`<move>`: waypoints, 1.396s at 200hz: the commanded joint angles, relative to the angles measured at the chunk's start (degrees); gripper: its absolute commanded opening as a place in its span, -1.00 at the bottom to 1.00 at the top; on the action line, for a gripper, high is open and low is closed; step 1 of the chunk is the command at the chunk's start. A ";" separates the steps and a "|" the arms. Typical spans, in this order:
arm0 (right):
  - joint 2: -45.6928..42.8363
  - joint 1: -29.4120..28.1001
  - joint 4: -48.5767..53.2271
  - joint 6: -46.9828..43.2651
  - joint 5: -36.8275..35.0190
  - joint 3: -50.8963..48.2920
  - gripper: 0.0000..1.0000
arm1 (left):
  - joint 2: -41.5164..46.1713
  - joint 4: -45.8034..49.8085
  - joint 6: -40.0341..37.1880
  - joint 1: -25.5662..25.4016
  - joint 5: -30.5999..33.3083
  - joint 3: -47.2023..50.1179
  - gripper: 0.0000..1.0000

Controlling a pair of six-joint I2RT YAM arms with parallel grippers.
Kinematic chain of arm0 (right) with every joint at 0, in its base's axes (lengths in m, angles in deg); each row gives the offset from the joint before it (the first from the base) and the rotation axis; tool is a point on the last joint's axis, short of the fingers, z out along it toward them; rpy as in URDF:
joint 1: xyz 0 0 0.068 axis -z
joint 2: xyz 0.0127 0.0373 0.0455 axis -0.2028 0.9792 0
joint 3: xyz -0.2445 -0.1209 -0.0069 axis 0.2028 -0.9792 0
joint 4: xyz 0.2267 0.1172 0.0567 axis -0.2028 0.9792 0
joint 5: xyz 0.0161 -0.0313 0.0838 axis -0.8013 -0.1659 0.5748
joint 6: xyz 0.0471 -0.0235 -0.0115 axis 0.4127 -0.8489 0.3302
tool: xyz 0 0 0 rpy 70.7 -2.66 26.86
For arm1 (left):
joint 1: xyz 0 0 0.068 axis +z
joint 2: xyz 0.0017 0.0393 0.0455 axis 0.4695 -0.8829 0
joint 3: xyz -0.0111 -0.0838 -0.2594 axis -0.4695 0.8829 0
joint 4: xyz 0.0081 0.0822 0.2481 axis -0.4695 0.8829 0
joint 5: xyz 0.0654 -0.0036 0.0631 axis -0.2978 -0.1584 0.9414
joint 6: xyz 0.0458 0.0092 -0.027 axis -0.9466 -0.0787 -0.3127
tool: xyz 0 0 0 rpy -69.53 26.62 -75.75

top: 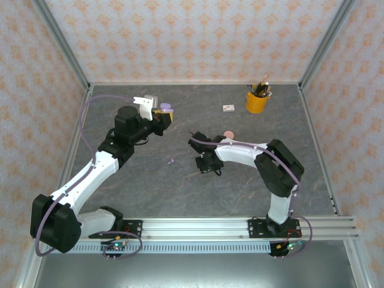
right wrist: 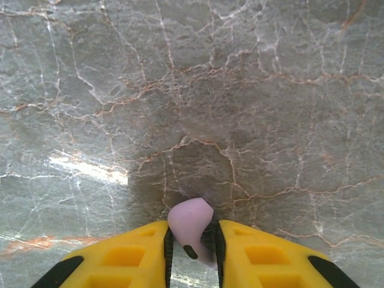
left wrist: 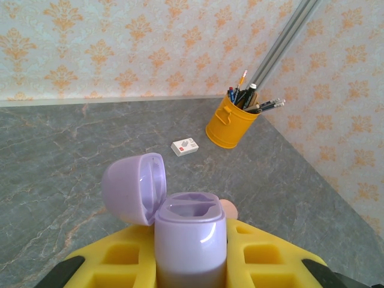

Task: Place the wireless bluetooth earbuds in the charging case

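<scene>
Lilac earbud (right wrist: 189, 221), bulb forward and stem trailing back, lying between the open right jaws on the worktop (right wrist: 180, 90); matching charging case (left wrist: 187, 210), lid open, sockets upward, clamped in the left jaws, well apart, leftward and farther back.

Two earbuds: a lilac earbud (top: 170, 161) and a second earbud (right wrist: 192, 225). Two cases: lilac case (left wrist: 191, 240), pink case (top: 227, 133). One white card (top: 228, 108), one yellow cup (top: 256, 103).
</scene>
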 commanded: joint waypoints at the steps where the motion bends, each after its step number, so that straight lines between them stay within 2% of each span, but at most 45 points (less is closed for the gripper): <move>1: 2.43 -0.28 1.96 -0.90 -2.78 1.40 -0.47 | 0.50 -0.91 -0.13 -0.47 0.99 -1.96 -1.00; 142: 5.41 -0.19 3.39 -3.24 -3.42 4.44 -0.54 | 0.64 -0.90 -0.19 -0.47 0.20 -1.94 -1.00; 279: 6.48 1.57 4.59 -4.25 -2.96 7.06 -0.52 | 1.00 -0.82 -0.28 -0.54 -0.06 -1.63 -1.00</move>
